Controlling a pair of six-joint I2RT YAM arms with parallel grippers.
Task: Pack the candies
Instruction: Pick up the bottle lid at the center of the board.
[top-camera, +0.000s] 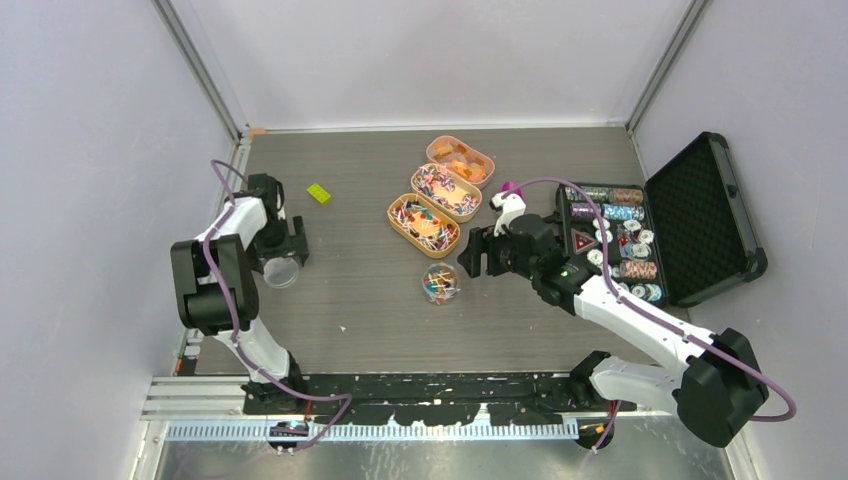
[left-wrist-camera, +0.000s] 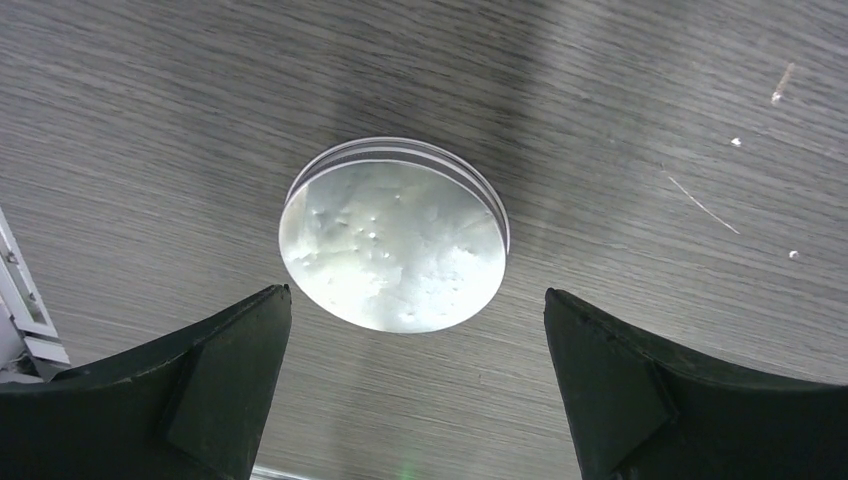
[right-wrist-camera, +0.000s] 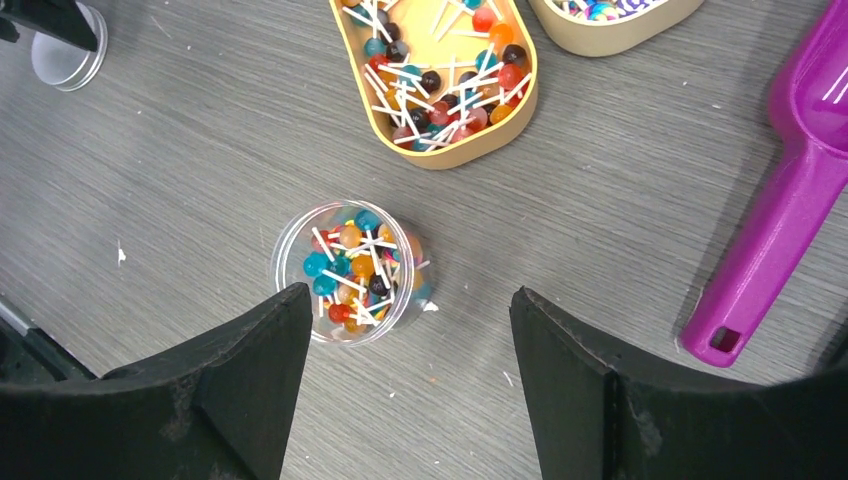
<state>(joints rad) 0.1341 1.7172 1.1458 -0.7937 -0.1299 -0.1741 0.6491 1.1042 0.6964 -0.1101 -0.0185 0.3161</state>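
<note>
Candies (right-wrist-camera: 350, 265) fill the jar (right-wrist-camera: 280, 250) (its lid (left-wrist-camera: 395, 235) lies well apart, unfitted) while left gripper (left-wrist-camera: 417, 300) and right gripper (right-wrist-camera: 410, 292) gape empty.

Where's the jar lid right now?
The lid lies on the table at the top view's left, beneath the open left claw, well left of the jar.

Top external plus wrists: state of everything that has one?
jar: upright, uncapped, nearly full of candies
lid: off, lying flat, apart from jar
near tray: open, holds candies
scoop: lying flat, unheld
case: open, cover swung back
left end effector: open, above lid
right end effector: open, right of jar
</note>
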